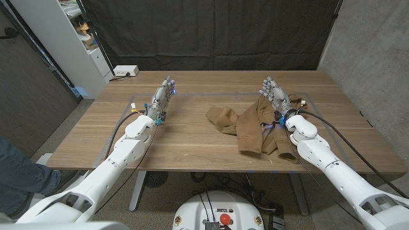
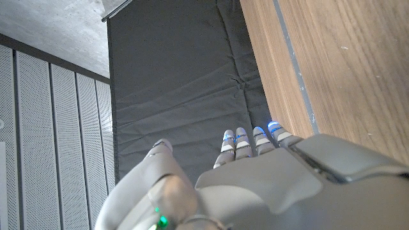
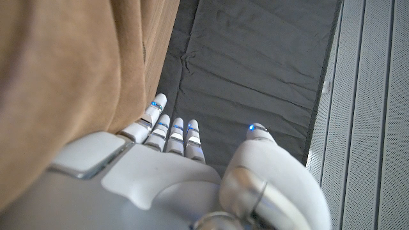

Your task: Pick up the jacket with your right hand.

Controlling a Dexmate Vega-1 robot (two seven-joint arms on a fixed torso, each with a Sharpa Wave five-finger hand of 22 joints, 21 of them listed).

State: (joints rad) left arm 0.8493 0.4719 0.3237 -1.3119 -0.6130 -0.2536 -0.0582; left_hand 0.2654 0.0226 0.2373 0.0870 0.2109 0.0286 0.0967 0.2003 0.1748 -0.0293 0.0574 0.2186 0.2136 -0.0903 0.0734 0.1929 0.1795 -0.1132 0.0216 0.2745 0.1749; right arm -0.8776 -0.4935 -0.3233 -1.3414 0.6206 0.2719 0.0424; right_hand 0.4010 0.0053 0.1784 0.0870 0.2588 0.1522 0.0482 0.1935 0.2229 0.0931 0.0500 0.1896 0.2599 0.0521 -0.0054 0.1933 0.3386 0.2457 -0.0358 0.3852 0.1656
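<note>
**A:** Where is the jacket (image 1: 252,124)?

**B:** On the desk (image 1: 192,137), toward three o'clock of its middle. It lies crumpled and spread, brown, with one sleeve-like flap trailing out toward nine o'clock. I'd say it lies loose like that so a hand can gather a fold from the side.

**A:** And the right hand (image 1: 276,96)?

**B:** It hovers well above the jacket's far edge, around one o'clock of the cloth, fingers straight and close together, thumb apart, holding nothing. In the right wrist view the brown cloth lies below the hand, so the hand is held above the fabric but has not closed on it. My guess is that it is placed there to scoop or pinch a fold; the pick-up is not yet done.

**A:** The left hand (image 1: 163,97)?

**B:** Well apart, at nine o'clock of the jacket, well above bare wood, fingers extended and empty. It seems parked out of the way, since the task belongs to the right.

**A:** The surroundings?

**B:** A wooden desk with faint tape lines, a black curtain (image 1: 211,32) behind it at twelve o'clock, a white shelf unit (image 1: 67,38) at ten, a grey wall at two. A person's leg shows at eight o'clock.
</note>
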